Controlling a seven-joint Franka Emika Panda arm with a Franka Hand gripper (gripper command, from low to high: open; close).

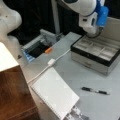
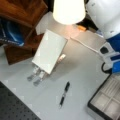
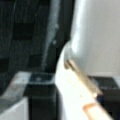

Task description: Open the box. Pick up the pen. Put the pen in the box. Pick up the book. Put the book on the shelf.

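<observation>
Grey table (image 1: 70, 72) carries: open box (image 1: 96, 53) at 2 o'clock, pen (image 1: 95, 91) at 4 o'clock, book (image 1: 55, 93) at 7 o'clock, white cable (image 1: 51, 62) near centre.

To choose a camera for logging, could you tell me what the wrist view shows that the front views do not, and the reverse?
Wrist view only: a close-up of a pale panel with a brass-coloured strip. Front views only: the pen, the book, the shelf and the claw over the open box, at its back edge. Shared: nothing I can match for certain.
</observation>
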